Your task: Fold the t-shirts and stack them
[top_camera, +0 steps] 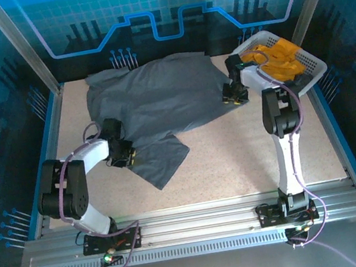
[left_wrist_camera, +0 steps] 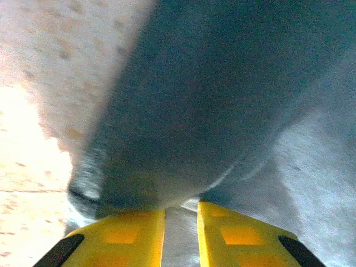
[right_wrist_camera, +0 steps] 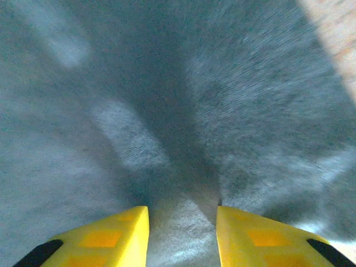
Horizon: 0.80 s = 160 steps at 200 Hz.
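Grey t-shirt (top_camera: 159,99), cloth betw. L jaws, R jaws; contact blurred.

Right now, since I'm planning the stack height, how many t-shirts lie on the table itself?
1: the slate grey t-shirt, spread across the far half of the table. Orange-yellow t-shirts sit bunched in the white lattice basket at far right; their number is hidden.

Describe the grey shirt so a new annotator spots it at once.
Start at the beige table inside the blue-walled cell. Spread across its far left and middle lies the grey t-shirt. It is the only large slate-grey cloth lying loose on the tabletop; the orange-yellow shirts sit bunched in the white basket at far right.
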Tool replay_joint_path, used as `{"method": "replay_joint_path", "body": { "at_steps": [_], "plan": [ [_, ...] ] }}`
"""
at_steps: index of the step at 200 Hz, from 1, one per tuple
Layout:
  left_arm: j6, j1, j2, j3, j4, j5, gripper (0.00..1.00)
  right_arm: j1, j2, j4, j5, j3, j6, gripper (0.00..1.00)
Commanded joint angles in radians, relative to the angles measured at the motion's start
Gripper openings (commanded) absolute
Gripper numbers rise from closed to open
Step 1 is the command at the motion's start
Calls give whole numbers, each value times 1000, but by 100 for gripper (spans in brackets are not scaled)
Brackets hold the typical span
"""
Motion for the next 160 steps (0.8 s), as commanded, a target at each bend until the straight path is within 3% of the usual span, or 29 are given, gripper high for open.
{"method": "replay_joint_path", "body": {
  "at_steps": [1, 37, 61, 114, 160],
  "plan": [
    [12, 41, -57, -50, -92, -34, 23, 40, 53, -201, 32, 49, -44, 37],
    [72, 154, -136, -152, -102, -11, 23, 77, 7, -239, 70, -48, -40, 37],
    [142, 210, -135, -159, -114, 0, 24, 88, -106, -223, 86, -196, 10, 37],
    [199, 216, -119, -123, -155, -21, 24, 106, -358, -112, 62, -586, 104, 36],
    [221, 219, -154, -127, -184, -52, 24, 116, -462, -62, 31, -694, 146, 37]
  ]
}}
